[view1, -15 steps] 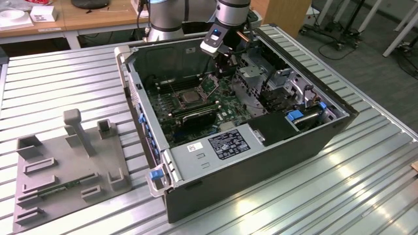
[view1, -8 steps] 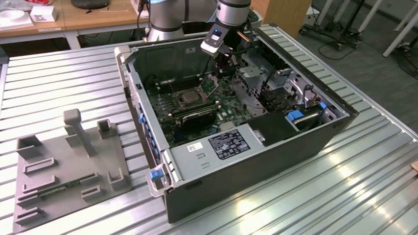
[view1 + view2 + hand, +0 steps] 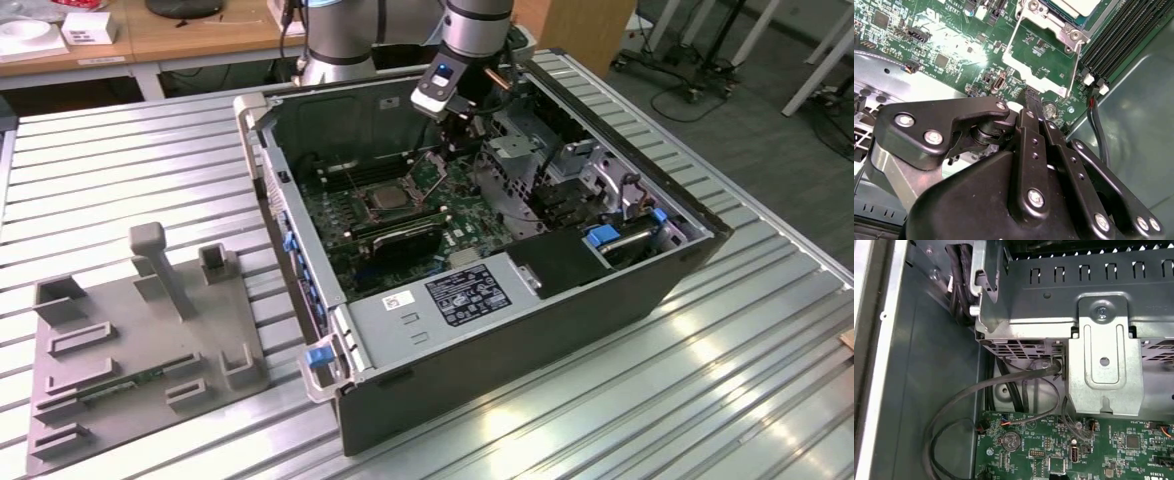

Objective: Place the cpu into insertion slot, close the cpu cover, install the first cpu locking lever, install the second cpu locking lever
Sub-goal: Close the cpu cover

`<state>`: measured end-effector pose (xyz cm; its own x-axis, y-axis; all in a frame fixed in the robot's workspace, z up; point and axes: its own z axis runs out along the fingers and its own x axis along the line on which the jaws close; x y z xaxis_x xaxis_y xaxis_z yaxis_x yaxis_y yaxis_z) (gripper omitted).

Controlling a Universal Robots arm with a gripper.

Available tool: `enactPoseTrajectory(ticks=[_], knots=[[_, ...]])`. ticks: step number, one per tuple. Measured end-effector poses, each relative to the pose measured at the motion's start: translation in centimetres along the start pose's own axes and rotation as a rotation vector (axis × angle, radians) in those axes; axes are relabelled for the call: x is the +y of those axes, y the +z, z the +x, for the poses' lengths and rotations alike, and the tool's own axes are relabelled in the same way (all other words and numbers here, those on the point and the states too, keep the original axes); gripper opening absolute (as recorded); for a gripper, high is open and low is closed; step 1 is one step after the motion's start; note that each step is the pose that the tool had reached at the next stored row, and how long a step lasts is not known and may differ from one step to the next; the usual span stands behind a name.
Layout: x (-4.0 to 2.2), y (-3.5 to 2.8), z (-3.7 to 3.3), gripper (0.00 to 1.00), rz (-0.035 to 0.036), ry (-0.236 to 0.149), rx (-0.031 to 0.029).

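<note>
Tool (image 3: pixel 1029 102): black linkage fingers drawn narrow, tips together just beside the raised cpu cover (image 3: pixel 1041 60), holding nothing I can make out.
Cpu (image 3: pixel 388 197): already seated in the insertion slot (image 3: pixel 367 212) on the green motherboard (image 3: pixel 461 215); its pale face shows at the frame edge in the second wrist view.
Cpu cover: one, tilted up on its hinge over the board, not yet closed.
Locking lever (image 3: pixel 1072 67): one thin wire visible along the cover; a second I cannot make out.
Step in hand: closing the cover, by my reading; push near its free edge, gently, clear of the chip.
Case (image 3: pixel 561 300): one open tower on the slatted bench (image 3: pixel 747 400).
Fixture tray (image 3: pixel 134 340): one, grey, well apart.
</note>
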<state>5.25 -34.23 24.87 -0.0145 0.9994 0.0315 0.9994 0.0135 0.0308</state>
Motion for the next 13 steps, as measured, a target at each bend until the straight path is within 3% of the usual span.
enactPoseTrajectory(ticks=[3,10,13], knots=[[-0.01,0.33,-0.01,0.11,-0.0024,0.000,-0.0001],[-0.02,0.37,-0.01,0.11,-0.0030,0.000,-0.0002],[-0.38,0.40,0.00,0.11,-0.0071,0.000,0.0000]])
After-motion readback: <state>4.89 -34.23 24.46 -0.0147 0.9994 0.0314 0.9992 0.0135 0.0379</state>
